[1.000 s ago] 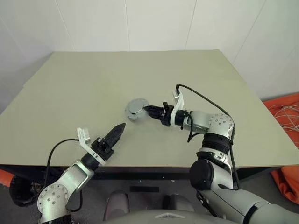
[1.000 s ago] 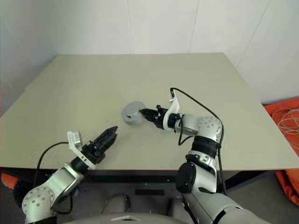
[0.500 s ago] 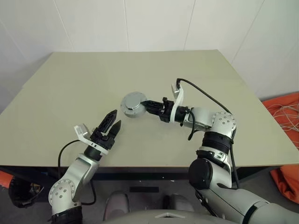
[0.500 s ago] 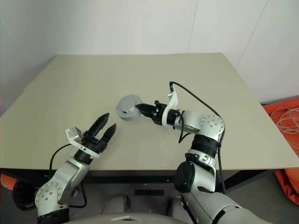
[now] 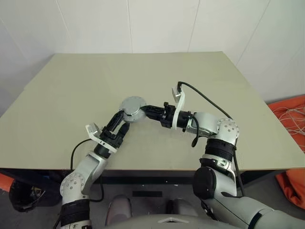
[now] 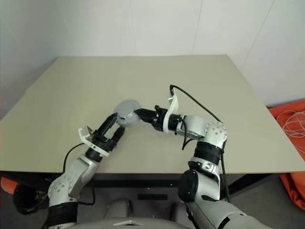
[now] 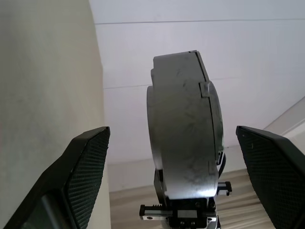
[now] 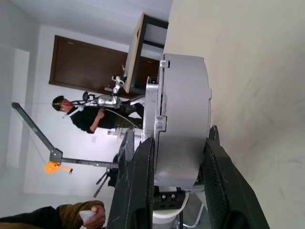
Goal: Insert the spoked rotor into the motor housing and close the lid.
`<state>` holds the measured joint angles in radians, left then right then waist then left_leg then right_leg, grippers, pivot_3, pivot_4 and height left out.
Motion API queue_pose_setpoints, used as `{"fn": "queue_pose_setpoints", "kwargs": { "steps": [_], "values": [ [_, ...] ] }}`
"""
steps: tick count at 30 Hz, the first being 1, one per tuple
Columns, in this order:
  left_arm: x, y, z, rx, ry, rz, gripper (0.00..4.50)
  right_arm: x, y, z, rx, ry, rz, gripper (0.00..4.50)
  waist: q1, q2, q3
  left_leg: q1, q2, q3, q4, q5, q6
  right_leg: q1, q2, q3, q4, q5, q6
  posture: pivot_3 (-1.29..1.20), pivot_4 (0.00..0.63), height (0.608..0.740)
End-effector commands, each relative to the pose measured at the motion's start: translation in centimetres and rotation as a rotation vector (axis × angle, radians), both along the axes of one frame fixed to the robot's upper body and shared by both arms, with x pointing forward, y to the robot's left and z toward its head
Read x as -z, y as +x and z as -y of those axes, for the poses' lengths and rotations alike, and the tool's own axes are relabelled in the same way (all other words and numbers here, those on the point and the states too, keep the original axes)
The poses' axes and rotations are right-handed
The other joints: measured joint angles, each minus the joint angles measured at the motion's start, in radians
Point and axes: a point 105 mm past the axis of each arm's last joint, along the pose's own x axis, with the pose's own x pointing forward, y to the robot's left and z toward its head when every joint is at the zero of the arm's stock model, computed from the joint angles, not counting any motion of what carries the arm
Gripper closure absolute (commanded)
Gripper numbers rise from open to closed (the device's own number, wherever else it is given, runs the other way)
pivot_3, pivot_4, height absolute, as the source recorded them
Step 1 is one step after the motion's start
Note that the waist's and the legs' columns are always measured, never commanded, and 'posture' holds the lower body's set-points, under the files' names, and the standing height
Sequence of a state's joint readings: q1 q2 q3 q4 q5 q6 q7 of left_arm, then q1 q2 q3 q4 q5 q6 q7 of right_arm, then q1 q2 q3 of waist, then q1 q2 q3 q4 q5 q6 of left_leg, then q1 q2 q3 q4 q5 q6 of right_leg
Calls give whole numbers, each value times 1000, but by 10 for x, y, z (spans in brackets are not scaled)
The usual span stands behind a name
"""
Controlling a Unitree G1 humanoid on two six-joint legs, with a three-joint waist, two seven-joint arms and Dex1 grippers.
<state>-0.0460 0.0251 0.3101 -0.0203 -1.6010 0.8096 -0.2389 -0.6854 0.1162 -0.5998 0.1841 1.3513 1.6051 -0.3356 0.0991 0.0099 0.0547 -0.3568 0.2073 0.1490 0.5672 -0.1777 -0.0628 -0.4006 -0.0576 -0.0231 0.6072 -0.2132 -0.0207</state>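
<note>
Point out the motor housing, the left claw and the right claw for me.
motor housing [image 5: 132, 108]: left eye view, flat round face.
left claw [image 5: 119, 121]: left eye view, midway between its fingertips.
right claw [image 8: 175, 155]: right wrist view, between fingertips, on the housing.

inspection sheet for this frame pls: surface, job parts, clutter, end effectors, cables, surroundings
Surface: pale olive table, bare around the arms.
Job's things: round silver-grey motor assembly held above the table; whether rotor and lid are fitted cannot be told.
Clutter: nothing seen.
End effectors: right end effector shut on the assembly's rim, its fingers clamping both faces. Left end effector open just below and beside the assembly, fingers spread either side of it, not touching.
Cables: black cable looping from the right wrist to the arm; another black cable on the left forearm.
Surroundings: white panelled walls; orange material on the floor at right; a person in the room.
</note>
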Motion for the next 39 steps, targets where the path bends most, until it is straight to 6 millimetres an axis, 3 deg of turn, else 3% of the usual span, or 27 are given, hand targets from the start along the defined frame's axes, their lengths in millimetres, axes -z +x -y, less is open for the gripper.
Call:
{"fn": "queue_pose_setpoints", "kwargs": {
  "steps": [1,6,9,14,22,27,37,39],
  "values": [
    [-13,6,7,21,-7,62,0,-22,-8,-14,-42,101,63,3284,0,0,0,0,0,0,0,0,0,0,0,0,0,0,0,0,0,740],
    [-16,11,13,39,-1,72,0,-23,-10,-15,-33,103,51,3284,0,0,0,0,0,0,1,0,0,0,0,0,1,0,1,0,0,740],
    [-15,11,13,47,2,66,647,-24,-11,-15,-25,104,40,3284,0,0,0,0,0,0,2,0,0,0,0,0,1,0,1,0,0,740],
    [-16,4,9,41,4,58,2239,-24,-13,-14,-16,105,16,3286,0,0,0,-2,0,-1,4,0,0,1,0,0,1,1,2,0,0,740],
    [-19,-5,0,-17,-18,39,2311,-26,-14,-13,-13,112,-12,3300,0,-1,0,-2,0,-1,6,0,0,2,-1,0,1,2,3,0,0,740],
    [-24,-3,-1,-45,-25,51,2313,-25,-4,-7,52,115,-19,3300,-1,-2,-1,-4,0,-2,9,0,0,2,-1,0,0,3,6,0,0,740],
    [-24,12,-9,-153,45,65,2379,-5,9,10,162,41,-51,9,-1,-4,-2,-9,0,-2,11,0,0,2,-1,-1,0,5,8,0,0,740],
    [-22,22,-20,-232,86,45,2379,2,15,17,201,5,-52,0,-1,-4,-3,-10,0,-2,11,0,0,2,-1,-1,0,5,8,0,0,740]
  ]
}}
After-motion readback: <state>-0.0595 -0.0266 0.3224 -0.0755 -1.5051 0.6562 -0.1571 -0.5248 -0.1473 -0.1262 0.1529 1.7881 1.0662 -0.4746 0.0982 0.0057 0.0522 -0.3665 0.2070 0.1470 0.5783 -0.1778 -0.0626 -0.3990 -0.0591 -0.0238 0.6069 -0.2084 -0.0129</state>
